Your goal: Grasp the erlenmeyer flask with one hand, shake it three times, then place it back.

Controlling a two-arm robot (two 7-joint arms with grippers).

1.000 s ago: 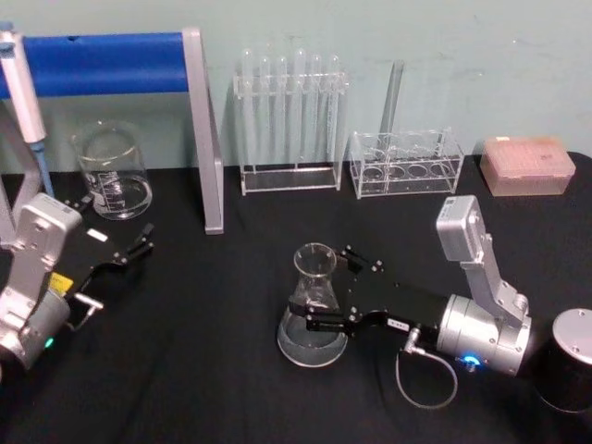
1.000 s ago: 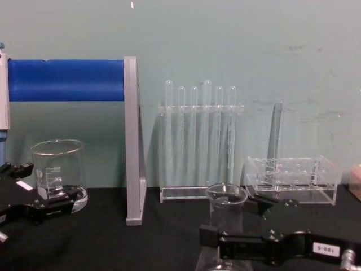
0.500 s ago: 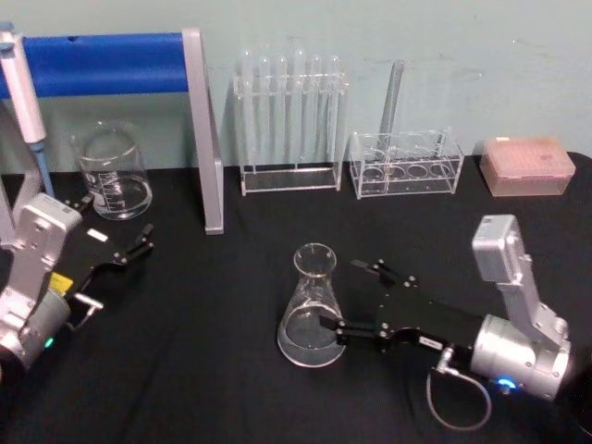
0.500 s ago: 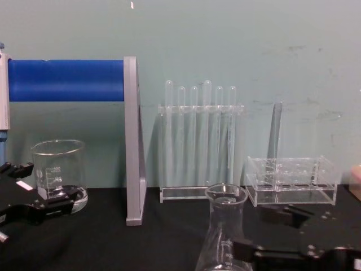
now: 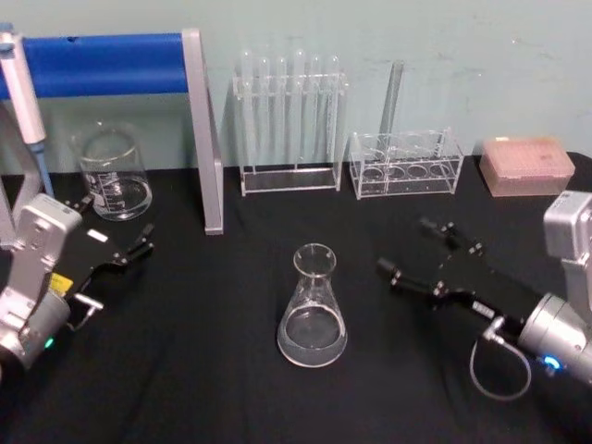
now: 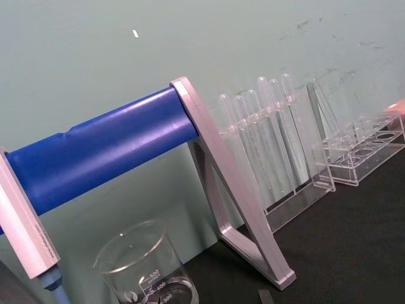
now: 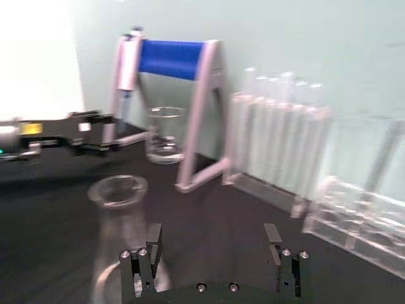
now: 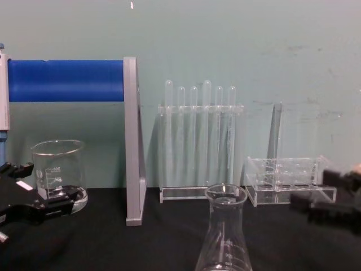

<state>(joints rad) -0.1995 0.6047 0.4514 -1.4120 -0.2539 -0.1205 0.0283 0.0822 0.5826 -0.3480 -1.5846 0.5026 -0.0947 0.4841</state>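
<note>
The clear glass conical erlenmeyer flask [image 5: 313, 310] stands upright and alone on the black table [image 5: 231, 388], near the middle toward its front edge; a second ago the black right gripper [image 5: 419, 250] was open around it, and that gripper has since pulled back toward the right edge, fingers spread wide and holding nothing. This suggests the flask is already placed back and the task is about finished. The left gripper [image 5: 137, 248] sits parked near the left edge, fingers wide apart and empty.
</note>
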